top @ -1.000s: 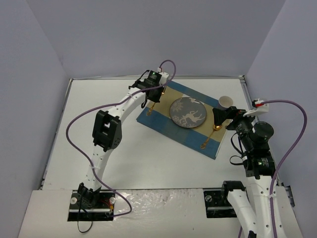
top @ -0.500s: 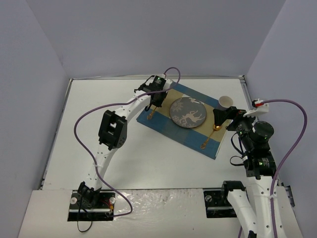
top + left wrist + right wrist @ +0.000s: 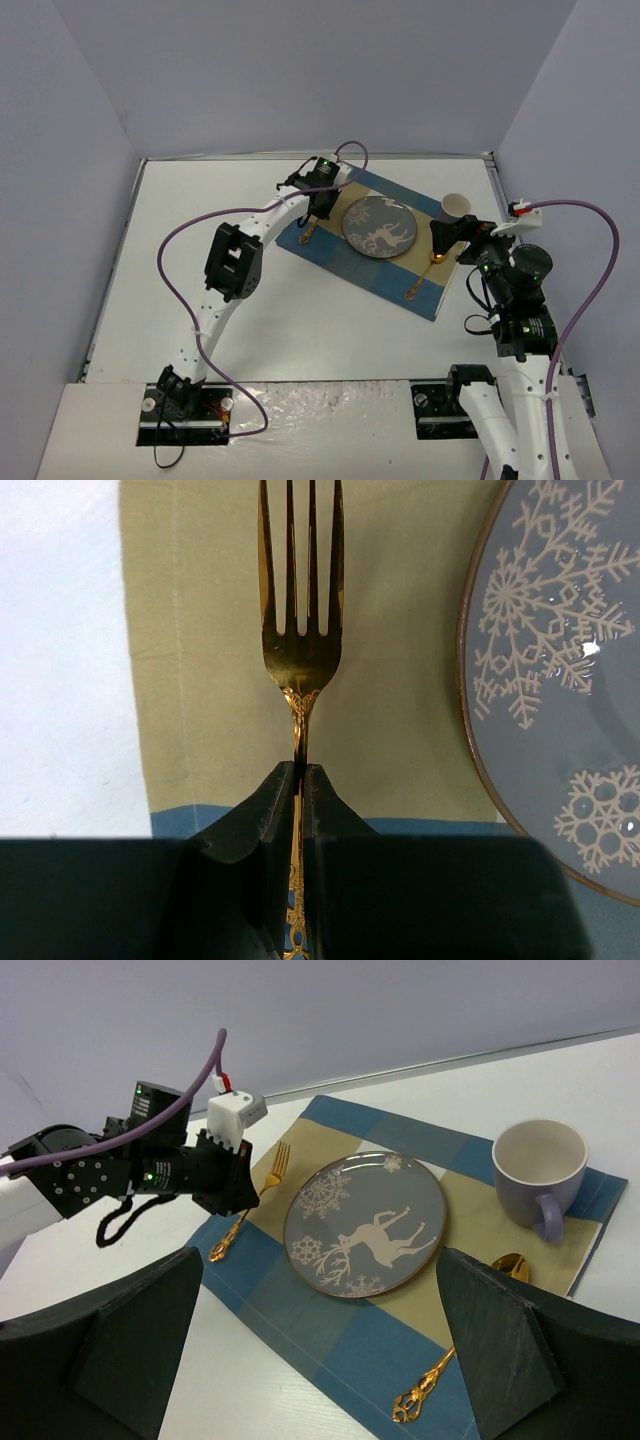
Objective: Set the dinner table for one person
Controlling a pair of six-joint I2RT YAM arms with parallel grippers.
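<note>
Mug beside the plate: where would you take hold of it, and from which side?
Probably the rim wall of the mug, coming straight down from above. It stands upright with its mouth open, so the wall can be pinched with one side inside and one outside. Choose a stretch away from the handle, which sticks out toward the right arm.

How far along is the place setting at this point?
Done: the plate sits centred on the striped placemat, with the mug at its far right corner and the spoon right of the plate. In hand: the left claw is shut on the fork, left of the plate. Left: set the fork down and let go. The right claw is open and empty.
</note>
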